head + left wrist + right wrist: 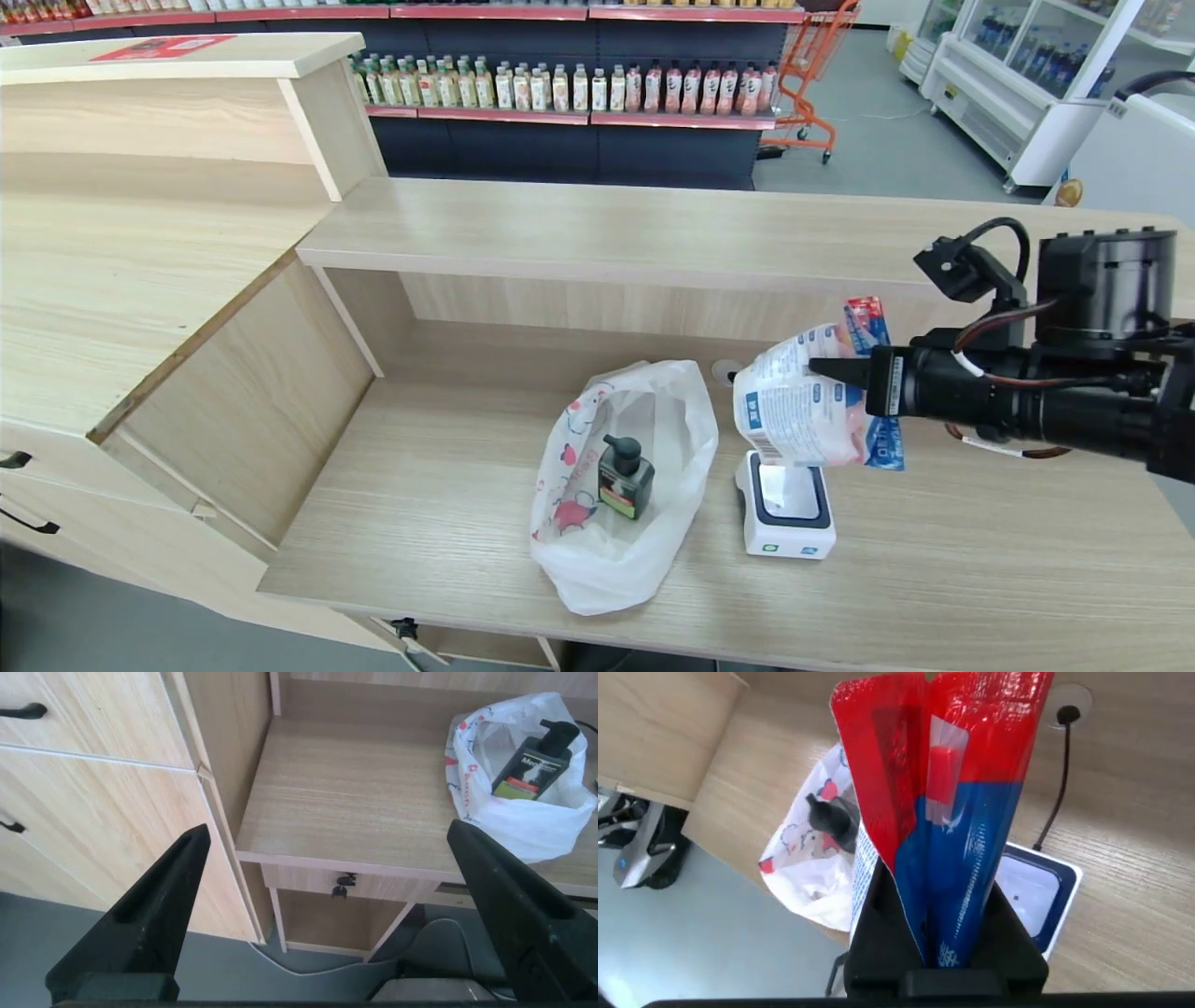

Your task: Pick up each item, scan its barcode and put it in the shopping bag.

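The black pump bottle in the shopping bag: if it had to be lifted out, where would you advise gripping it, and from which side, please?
Take the black pump bottle across its wide body, below the narrow pump neck, probably coming down into the open shopping bag. Its label faces sideways and the bag walls surround its sides. The open left gripper is free.

Right gripper with a packet in front of the scanner.
The black fingers of the right gripper [945,919] were pressed against both sides of a red-and-blue packet [962,831], which stood on end and hid part of the white, dark-framed scanner [1038,894] behind it. The scanner rested on the wooden counter [1134,821]. A dark cable [1057,784] ran from the scanner to a round opening [1070,711] in the counter. Near the scanner lay a white printed shopping bag [805,875], open, with a dark pump bottle [836,817] inside.
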### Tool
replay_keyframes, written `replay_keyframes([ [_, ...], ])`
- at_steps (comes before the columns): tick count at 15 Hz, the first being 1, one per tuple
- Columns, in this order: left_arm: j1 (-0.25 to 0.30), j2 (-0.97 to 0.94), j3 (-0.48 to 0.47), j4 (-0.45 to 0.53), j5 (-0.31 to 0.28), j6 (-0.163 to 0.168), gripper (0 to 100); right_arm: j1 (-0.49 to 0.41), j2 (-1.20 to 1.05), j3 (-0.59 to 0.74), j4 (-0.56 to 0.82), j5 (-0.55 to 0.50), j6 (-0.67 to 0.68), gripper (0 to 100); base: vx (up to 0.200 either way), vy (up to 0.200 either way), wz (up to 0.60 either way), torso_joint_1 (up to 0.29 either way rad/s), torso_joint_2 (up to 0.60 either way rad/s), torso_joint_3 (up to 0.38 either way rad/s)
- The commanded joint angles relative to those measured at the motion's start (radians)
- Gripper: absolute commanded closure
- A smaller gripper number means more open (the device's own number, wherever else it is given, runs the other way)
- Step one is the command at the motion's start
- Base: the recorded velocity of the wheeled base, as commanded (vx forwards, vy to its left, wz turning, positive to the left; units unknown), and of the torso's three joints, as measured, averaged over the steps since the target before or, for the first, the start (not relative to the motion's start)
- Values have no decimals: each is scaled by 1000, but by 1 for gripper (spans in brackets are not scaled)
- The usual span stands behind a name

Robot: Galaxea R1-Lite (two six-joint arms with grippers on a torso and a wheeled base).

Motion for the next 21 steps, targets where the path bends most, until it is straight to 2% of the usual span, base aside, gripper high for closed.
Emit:
replay_keyframes([
  [1,0,0,0,0,0,0,0,3,156,-65,-1,-1,-22,100,0,0,0,0,0,0],
  [4,-1,0,0,0,0,0,0,7,238,-88,-9,-1,-60,100,0,0,0,0,0,0],
  [12,-1,1,0,0,0,0,0,89,502,-306,-62,-3,-100,100,0,0,0,0,0,0],
  [14,0,0,0,0,0,0,0,104,559,-353,-62,-45,-109,100,0,0,0,0,0,0],
  [16,0,0,0,0,0,0,0,127,605,-379,-73,-82,-117,100,0,0,0,0,0,0],
  [18,-1,0,0,0,0,0,0,147,645,-382,-154,-79,-141,100,0,0,0,0,0,0],
  [21,-1,0,0,0,0,0,0,155,688,-384,-188,-79,-201,100,0,0,0,0,0,0],
])
